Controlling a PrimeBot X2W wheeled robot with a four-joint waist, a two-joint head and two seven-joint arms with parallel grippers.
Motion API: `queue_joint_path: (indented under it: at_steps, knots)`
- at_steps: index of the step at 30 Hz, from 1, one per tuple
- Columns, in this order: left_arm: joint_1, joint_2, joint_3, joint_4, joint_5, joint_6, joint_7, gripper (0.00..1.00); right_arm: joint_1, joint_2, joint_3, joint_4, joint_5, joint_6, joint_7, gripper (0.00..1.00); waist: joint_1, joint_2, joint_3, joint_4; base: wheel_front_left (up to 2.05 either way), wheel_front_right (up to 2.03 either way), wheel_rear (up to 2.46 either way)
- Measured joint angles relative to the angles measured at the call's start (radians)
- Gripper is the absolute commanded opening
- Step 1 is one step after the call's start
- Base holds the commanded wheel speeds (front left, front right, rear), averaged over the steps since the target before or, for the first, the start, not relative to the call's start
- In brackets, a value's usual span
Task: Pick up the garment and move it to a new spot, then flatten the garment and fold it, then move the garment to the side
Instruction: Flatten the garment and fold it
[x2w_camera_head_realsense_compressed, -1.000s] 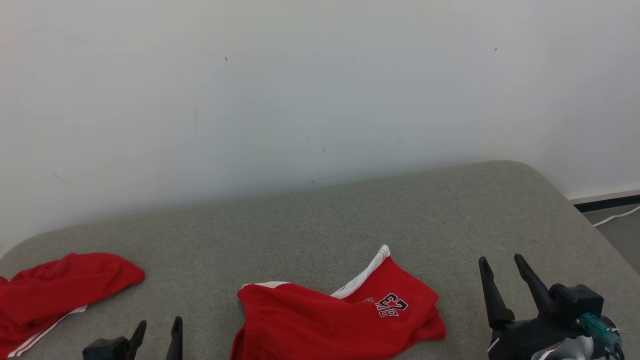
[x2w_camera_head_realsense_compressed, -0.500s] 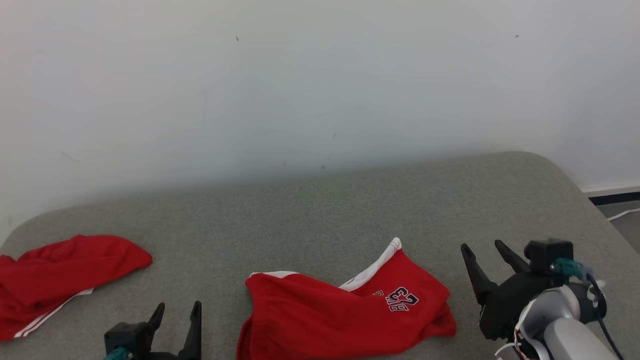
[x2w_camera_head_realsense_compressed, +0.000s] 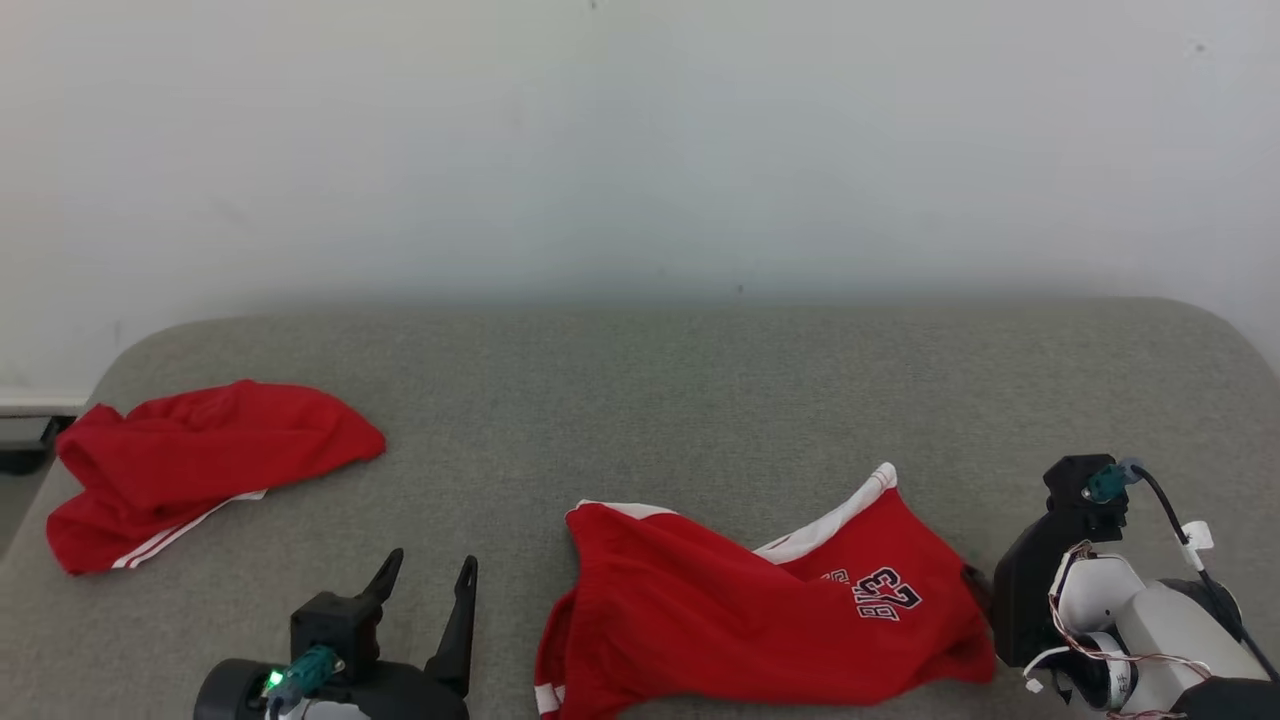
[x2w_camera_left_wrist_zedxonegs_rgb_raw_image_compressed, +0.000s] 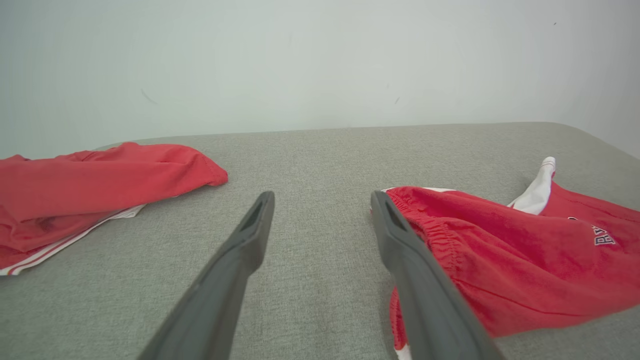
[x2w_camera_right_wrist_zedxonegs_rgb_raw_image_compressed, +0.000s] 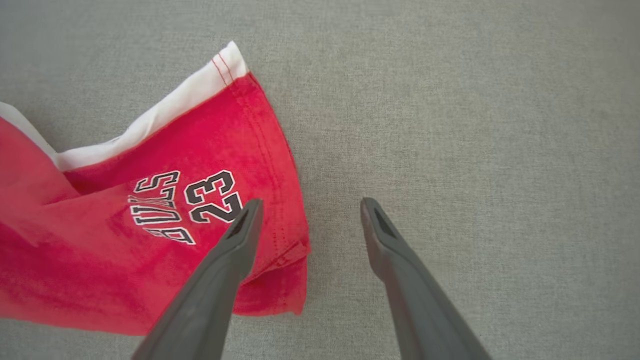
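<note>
Well, nothing looks done yet. At the left edge of the grey pad (x2w_camera_head_realsense_compressed: 700, 400) lies another red cloth (x2w_camera_head_realsense_compressed: 200, 460), all bunched up. Next comes the left gripper (x2w_camera_head_realsense_compressed: 432, 562), near the front edge. Its two fingers are wide apart and hold nothing. Just to its right, by the middle of the front edge, lie the red shorts (x2w_camera_head_realsense_compressed: 740, 620), all crumpled, with a white stripe (x2w_camera_right_wrist_zedxonegs_rgb_raw_image_compressed: 165, 112) and the number 23 (x2w_camera_right_wrist_zedxonegs_rgb_raw_image_compressed: 212, 195). The right gripper (x2w_camera_right_wrist_zedxonegs_rgb_raw_image_compressed: 311, 205) points down at their right end, spread wide and holding nothing. One finger is over cloth, one over bare pad. I think grabbing comes first. Moving, flattening, folding and putting aside are all left.
</note>
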Motion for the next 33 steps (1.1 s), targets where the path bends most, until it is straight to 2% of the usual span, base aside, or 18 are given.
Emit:
queue_joint_path:
  at_steps: [8, 14, 15, 16, 18, 19, 20, 21, 23, 24, 25, 28, 33]
  knots:
    - [-0.034, -0.018, -0.032, -0.051, 0.041, 0.000, 0.035, 1.00, -0.014, 0.002, -0.032, 0.078, 0.045, -0.016, 0.079, 1.00, 0.0000, 0.0000, 0.047, 0.081, 0.00, 0.00, 0.00]
    - [-0.040, -0.017, -0.031, -0.079, 0.051, 0.000, 0.054, 1.00, -0.064, 0.008, -0.044, 0.098, 0.052, -0.028, 0.109, 1.00, 0.0000, 0.0001, 0.096, 0.117, 0.00, 0.00, 0.00]
    - [-0.043, -0.018, -0.032, -0.081, 0.051, 0.000, 0.061, 1.00, -0.070, 0.008, -0.047, 0.105, 0.054, -0.032, 0.111, 0.95, 0.0001, 0.0001, 0.104, 0.121, 0.00, 0.00, 0.00]
    - [-0.046, -0.018, -0.033, -0.082, 0.051, 0.000, 0.061, 1.00, -0.073, 0.007, -0.051, 0.113, 0.059, -0.035, 0.115, 0.95, 0.0000, 0.0001, 0.111, 0.126, 0.00, 0.00, 0.00]
    - [-0.056, -0.019, -0.034, -0.085, 0.052, 0.000, 0.071, 1.00, -0.074, 0.006, -0.057, 0.124, 0.062, -0.039, 0.122, 0.81, -0.0001, 0.0000, 0.124, 0.135, 0.00, 0.00, 0.00]
    - [-0.062, -0.019, -0.032, -0.087, 0.052, 0.000, 0.071, 1.00, -0.079, 0.006, -0.059, 0.128, 0.062, -0.044, 0.129, 0.77, -0.0001, 0.0001, 0.130, 0.140, 0.00, 0.00, 0.00]
    - [-0.065, -0.019, -0.030, -0.088, 0.052, 0.000, 0.075, 1.00, -0.090, 0.006, -0.060, 0.136, 0.063, -0.044, 0.136, 0.65, -0.0001, 0.0000, 0.136, 0.143, 0.00, 0.00, 0.00]
    - [-0.065, -0.019, -0.029, -0.088, 0.052, 0.000, 0.075, 1.00, -0.101, 0.006, -0.061, 0.145, 0.066, -0.045, 0.142, 0.60, -0.0001, 0.0000, 0.140, 0.147, 0.00, 0.00, 0.00]
    - [-0.065, -0.019, -0.028, -0.087, 0.052, 0.000, 0.082, 1.00, -0.113, 0.007, -0.063, 0.153, 0.074, -0.050, 0.152, 0.34, -0.0001, 0.0000, 0.146, 0.153, 0.00, 0.00, 0.00]
    - [-0.065, -0.018, -0.028, -0.087, 0.052, 0.000, 0.084, 1.00, -0.113, 0.010, -0.066, 0.157, 0.078, -0.054, 0.156, 0.08, -0.0001, 0.0000, 0.148, 0.155, 0.00, 0.00, 0.00]
    - [-0.065, -0.018, -0.027, -0.087, 0.052, 0.000, 0.088, 1.00, -0.113, 0.012, -0.066, 0.163, 0.078, -0.054, 0.161, 0.00, -0.0001, 0.0000, 0.149, 0.156, 0.00, 0.00, 0.00]
    - [-0.065, -0.019, -0.020, -0.086, 0.052, 0.000, 0.089, 1.00, -0.123, 0.017, -0.066, 0.178, 0.078, -0.054, 0.168, 0.00, -0.0001, 0.0000, 0.145, 0.155, 0.00, 0.00, 0.00]
    - [-0.064, -0.017, -0.009, -0.084, 0.052, 0.000, 0.096, 1.00, -0.139, 0.033, -0.106, 0.201, 0.091, -0.081, 0.152, 0.00, -0.0001, 0.0000, 0.130, 0.147, 0.00, 0.00, 0.00]
